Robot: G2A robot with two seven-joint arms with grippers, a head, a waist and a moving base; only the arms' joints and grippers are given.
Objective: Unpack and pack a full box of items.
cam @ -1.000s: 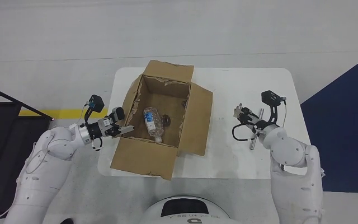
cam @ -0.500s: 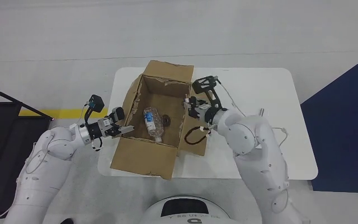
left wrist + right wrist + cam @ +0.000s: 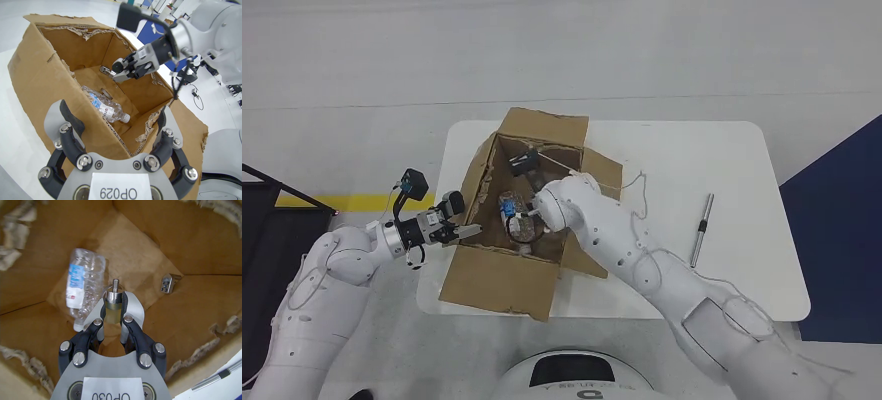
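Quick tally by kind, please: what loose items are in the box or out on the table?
Plastic bottle: 1
Metal bracket: 1
Threaded fitting, held in the right gripper: 1
Round piece behind the bottle: 1
Metal rod, on the table: 1
Total: 5

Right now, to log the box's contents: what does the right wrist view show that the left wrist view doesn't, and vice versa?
Right wrist: a threaded stud clamped in the right gripper, and a silver rod beyond the cardboard box. Left wrist: the open left gripper at the box's outer corner. Both: plastic bottle, metal bracket, the box, the right gripper.
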